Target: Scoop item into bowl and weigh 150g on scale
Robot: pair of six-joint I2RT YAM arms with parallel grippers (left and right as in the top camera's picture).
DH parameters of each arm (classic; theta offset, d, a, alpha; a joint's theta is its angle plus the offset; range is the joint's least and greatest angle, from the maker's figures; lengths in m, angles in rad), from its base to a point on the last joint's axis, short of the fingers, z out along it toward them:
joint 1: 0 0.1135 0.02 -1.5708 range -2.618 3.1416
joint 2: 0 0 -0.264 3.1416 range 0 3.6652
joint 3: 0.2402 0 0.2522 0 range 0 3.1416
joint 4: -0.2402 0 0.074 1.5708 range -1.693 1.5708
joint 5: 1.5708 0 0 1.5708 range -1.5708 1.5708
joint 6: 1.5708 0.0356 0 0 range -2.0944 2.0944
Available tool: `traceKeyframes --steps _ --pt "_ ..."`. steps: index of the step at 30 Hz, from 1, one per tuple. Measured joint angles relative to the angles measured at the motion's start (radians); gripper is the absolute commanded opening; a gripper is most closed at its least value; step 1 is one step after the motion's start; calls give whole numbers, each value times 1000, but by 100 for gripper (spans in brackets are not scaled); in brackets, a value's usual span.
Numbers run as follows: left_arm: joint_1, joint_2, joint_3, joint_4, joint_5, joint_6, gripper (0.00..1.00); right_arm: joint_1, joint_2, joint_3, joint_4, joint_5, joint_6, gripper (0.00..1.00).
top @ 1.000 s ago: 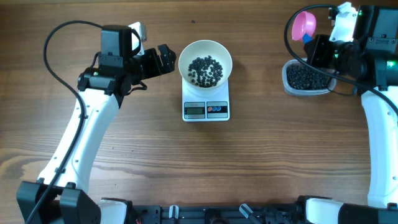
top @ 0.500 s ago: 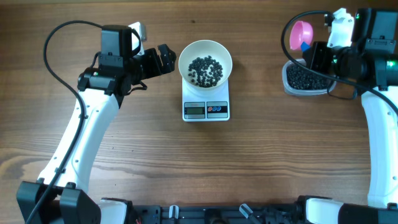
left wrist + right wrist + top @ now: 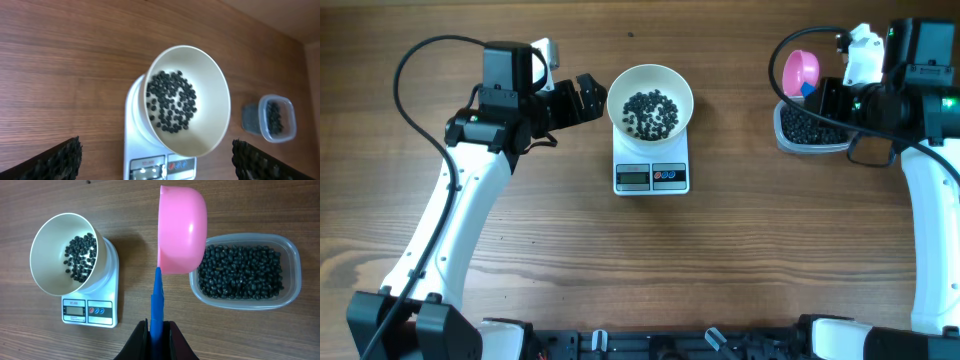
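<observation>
Bowl (image 3: pixel 623 88) sits on scale (image 3: pixel 651 161), beans (image 3: pixel 650 111) inside. Left gripper (image 3: pixel 592 97) wide open, empty, beside bowl. Right gripper (image 3: pixel 156 330) clamps handle of scoop (image 3: pixel 182 230), tipped sideways at tub (image 3: pixel 295 260) edge.

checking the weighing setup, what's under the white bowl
The bowl sits on the scale; its display and buttons show in front. The platform right under the bowl is covered.
</observation>
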State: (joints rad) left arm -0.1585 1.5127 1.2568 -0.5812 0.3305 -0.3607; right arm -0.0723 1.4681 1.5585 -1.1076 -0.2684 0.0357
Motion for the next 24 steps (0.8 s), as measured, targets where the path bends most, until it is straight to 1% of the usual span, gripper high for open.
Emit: traceKeyframes --steps 2,4,6,8,10,12,15,18,19,22,24 --pt "-1 0 0 -8 32 4 4 0 0 0 0 0 0 4" --pt "-16 0 0 -37 53 4 4 0 0 0 0 0 -3 4" --pt "-60 0 0 -78 48 -8 4 0 0 0 0 0 -4 4" --pt "-122 0 0 -125 22 -31 4 0 0 0 0 0 -4 4" --pt "-194 0 -1 -164 -36 -59 4 0 0 0 0 0 -4 4" --pt "-265 0 -8 -170 -97 -85 4 0 0 0 0 0 -3 4" --pt "-372 0 -64 -92 -176 -129 4 0 0 0 0 0 -4 4" --pt "-476 1 -175 32 -257 -177 4 0 0 0 0 0 -4 4" --pt "-499 1 -211 86 -284 -185 4 0 0 0 1 0 -3 4" --pt "-542 16 -269 146 -330 -203 4 0 0 0 0 0 -3 4" --pt "-553 61 -279 176 -354 -207 4 0 0 0 0 0 -4 4"
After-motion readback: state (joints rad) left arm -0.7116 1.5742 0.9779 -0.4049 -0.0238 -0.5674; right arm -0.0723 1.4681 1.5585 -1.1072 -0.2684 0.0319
